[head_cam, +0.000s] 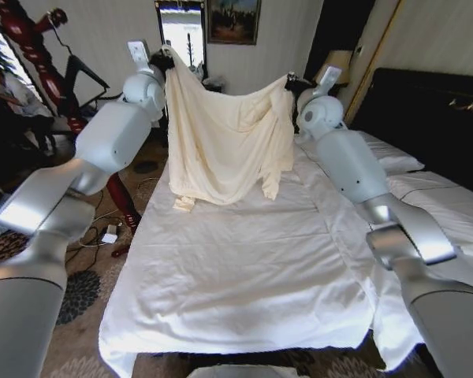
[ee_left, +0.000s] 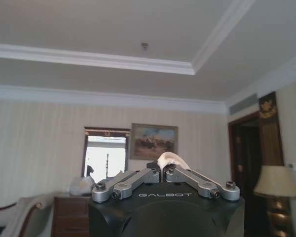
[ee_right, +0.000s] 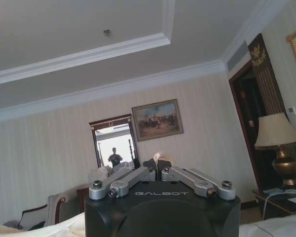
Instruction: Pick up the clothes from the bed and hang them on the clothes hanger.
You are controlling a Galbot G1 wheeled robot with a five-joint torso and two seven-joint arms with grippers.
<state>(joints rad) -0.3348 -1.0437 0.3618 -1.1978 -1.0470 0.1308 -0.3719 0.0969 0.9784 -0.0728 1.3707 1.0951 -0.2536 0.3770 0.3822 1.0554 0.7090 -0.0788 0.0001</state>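
Head view: clothes (head_cam: 225, 142) btwn both grippers

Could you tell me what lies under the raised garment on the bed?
Under the cream garment, the bed shows white duvet; its hem covers a strip.

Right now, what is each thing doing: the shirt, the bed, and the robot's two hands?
clothes: held up, spread between both grippers, hem touching the bed.
bed: made, white duvet rumpled.
left gripper: raised, shut on the clothes.
right gripper: raised, shut on the clothes.
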